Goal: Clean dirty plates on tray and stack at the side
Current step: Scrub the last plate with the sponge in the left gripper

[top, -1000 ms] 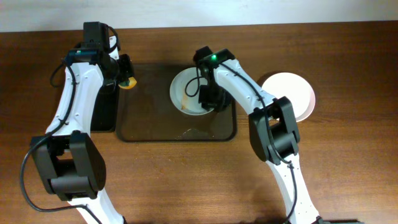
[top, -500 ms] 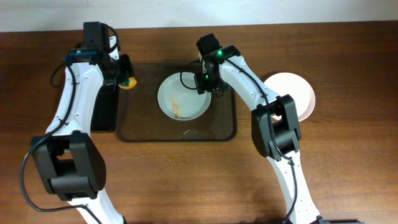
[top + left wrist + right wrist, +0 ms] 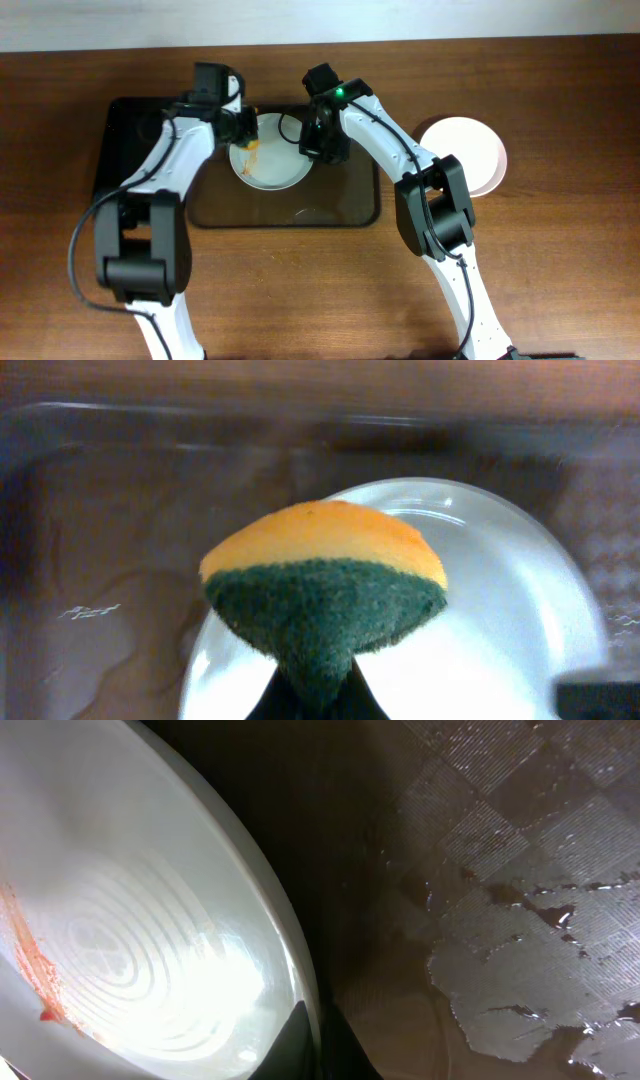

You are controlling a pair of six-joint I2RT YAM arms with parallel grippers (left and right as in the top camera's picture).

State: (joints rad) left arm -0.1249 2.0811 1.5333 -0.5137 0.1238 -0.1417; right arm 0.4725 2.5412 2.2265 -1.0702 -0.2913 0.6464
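Observation:
A white plate [image 3: 272, 163] with an orange-brown streak lies at the back middle of the dark brown tray [image 3: 340, 212]. My right gripper [image 3: 318, 143] is shut on the plate's right rim; the right wrist view shows the rim [image 3: 285, 950] pinched between its fingers [image 3: 318, 1050]. My left gripper [image 3: 240, 127] is shut on a yellow-and-green sponge [image 3: 325, 595] and holds it over the plate's [image 3: 500, 610] back left edge. A stack of clean white plates [image 3: 470, 150] stands on the table right of the tray.
A black rectangular bin [image 3: 125, 150] stands left of the tray. Wet patches [image 3: 510, 970] and a small smear [image 3: 310, 212] lie on the tray floor. The brown table [image 3: 560, 250] extends around it.
My left arm swung right from the black bin, bringing the sponge over the plate. My right gripper shifted the plate leftward across the tray.

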